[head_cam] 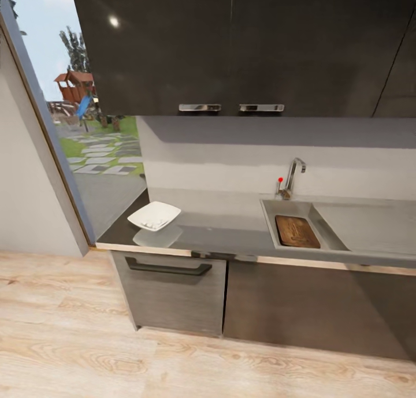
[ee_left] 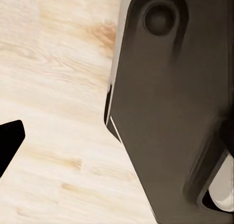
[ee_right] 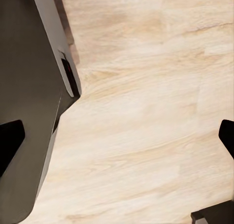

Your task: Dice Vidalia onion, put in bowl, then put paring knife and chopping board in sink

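Lying flat inside the sink (head_cam: 271,224), chopping board (head_cam: 297,231); bowl (head_cam: 153,216) well apart.

Not much of the bot itself on show here. From the left wrist cam you get a big dark grey-brown shell (ee_left: 170,112), smooth and matte, with rounded edges and a round recessed dimple (ee_left: 158,18) near one end. A thin pale seam line (ee_left: 117,129) runs along its edge by a small notch, and a glossy light grey curved part (ee_left: 222,187) pokes out past the far end of the shell from the dimple. Two black fingertips (ee_left: 9,138) too. The right wrist cam has a similar dark angular panel (ee_right: 29,102) plus black fingertips (ee_right: 9,138) at both sides.
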You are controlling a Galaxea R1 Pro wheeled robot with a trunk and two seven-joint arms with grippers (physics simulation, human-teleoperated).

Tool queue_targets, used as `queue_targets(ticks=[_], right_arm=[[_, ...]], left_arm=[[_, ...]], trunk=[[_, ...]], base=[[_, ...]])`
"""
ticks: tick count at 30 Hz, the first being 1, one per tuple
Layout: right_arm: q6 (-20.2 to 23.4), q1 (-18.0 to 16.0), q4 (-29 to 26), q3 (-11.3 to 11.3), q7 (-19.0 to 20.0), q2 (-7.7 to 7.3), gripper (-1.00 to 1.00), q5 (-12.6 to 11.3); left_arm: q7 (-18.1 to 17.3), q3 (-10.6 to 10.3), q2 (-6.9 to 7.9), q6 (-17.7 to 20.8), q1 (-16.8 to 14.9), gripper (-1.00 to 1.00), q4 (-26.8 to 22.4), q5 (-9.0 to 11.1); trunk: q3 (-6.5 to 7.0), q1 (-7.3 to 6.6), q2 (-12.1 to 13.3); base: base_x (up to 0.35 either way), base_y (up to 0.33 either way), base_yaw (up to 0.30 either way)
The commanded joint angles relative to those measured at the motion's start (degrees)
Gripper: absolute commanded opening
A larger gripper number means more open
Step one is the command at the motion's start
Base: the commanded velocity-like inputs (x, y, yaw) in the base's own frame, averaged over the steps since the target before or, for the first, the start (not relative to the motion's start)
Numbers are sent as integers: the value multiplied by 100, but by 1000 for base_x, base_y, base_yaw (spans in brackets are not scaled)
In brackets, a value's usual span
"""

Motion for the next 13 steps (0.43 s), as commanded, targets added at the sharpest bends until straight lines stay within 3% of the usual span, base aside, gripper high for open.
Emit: queue_targets(ticks=[1, 13], right_arm=[[-38, -4, 14, -45, -21, 0, 100, 58], [-46, -4, 14, -61, -24, 2, 100, 43]], left_arm=[[-3, 41, -20, -7, -1, 100, 0, 33], [-10, 40, -93, -11, -1, 100, -2, 33]], trunk=[[4, 1, -4], [26, 1, -4]], base=[[0, 0, 0], [0, 0, 0]])
